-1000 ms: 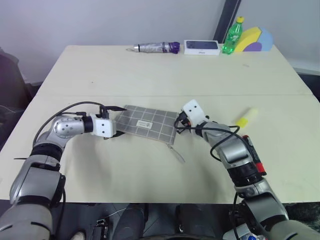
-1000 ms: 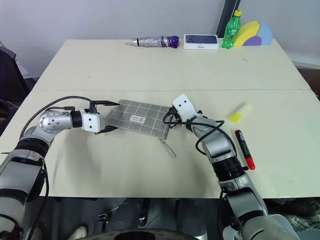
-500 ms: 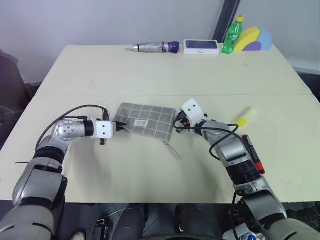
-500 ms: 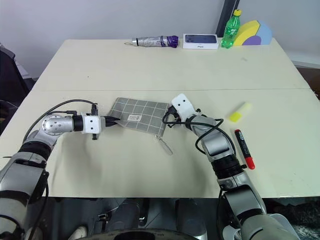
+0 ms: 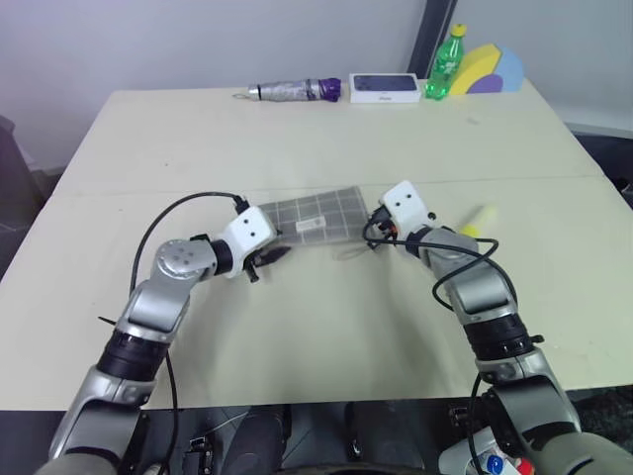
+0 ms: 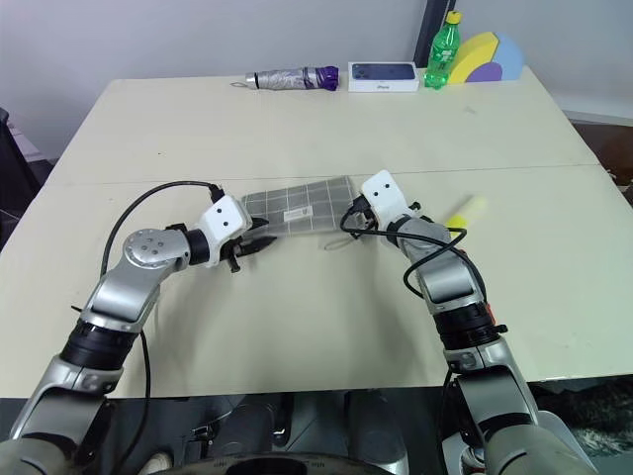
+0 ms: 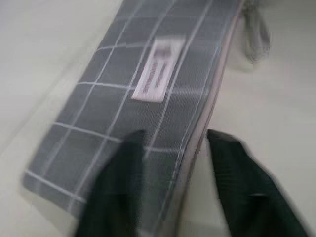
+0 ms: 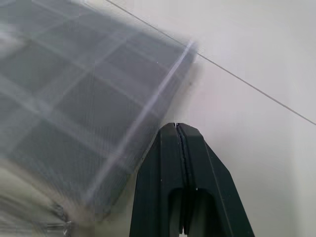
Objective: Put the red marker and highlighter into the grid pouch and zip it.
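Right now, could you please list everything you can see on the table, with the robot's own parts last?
grid pouch: one, grey with white lines, table middle, between the claws.
highlighter: one, pale yellow, right of the pouch.
folded umbrella: one, silver and purple, far edge.
phone box: one, white with dark top, far edge.
bottle: one, green, far edge.
wedge-shaped object: one, yellow, purple and blue, far right corner.
table: one, cream.
left claw: black, open, straddling the pouch's edge.
right claw: black, shut, at the pouch's corner.
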You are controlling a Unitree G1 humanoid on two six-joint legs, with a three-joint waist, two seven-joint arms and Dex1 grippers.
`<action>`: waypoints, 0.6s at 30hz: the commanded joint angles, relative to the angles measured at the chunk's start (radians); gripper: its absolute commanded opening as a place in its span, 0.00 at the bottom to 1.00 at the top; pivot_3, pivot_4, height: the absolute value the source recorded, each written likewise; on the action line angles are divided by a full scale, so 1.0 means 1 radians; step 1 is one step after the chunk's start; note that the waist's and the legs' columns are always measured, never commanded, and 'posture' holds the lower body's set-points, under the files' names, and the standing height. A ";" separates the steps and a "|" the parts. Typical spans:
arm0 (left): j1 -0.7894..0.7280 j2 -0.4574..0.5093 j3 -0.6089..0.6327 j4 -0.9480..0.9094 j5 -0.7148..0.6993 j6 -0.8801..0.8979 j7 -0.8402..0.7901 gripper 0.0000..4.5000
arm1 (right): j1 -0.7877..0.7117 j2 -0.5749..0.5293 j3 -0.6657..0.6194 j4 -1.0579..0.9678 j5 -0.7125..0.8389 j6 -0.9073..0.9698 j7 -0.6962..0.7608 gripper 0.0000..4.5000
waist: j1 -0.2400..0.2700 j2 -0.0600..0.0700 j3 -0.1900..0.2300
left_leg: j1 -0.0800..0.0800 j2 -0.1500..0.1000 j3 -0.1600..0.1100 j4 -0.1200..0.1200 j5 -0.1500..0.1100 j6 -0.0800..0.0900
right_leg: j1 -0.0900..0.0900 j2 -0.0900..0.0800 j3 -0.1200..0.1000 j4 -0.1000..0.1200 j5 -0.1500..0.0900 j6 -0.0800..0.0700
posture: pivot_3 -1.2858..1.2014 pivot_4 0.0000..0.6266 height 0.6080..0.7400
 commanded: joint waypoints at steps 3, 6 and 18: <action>0.054 0.056 0.057 -0.152 -0.078 0.034 -0.041 0.91 | -0.023 -0.007 -0.025 0.001 -0.015 -0.031 -0.015 0.00 | 0.006 0.000 0.000 | 0.000 0.000 0.000 0.000 0.000 0.000 | 0.000 0.000 0.000 0.000 0.000 0.000 | 0.52 0.24 1.00; 0.101 0.118 0.096 -0.132 -0.077 -0.060 -0.064 0.91 | -0.036 -0.010 -0.036 0.032 -0.021 -0.046 -0.028 0.00 | 0.012 0.000 0.000 | 0.000 0.000 0.000 0.000 0.000 0.000 | 0.000 -0.001 0.000 0.000 0.000 0.000 | 0.52 0.24 1.00; -0.023 0.291 0.053 0.479 0.167 -0.812 -0.004 0.91 | -0.112 0.006 -0.042 0.216 -0.044 -0.127 -0.047 0.00 | 0.023 0.000 0.000 | 0.000 -0.001 0.000 -0.001 0.001 -0.001 | 0.001 -0.001 -0.001 -0.003 0.000 0.000 | 0.52 0.24 1.00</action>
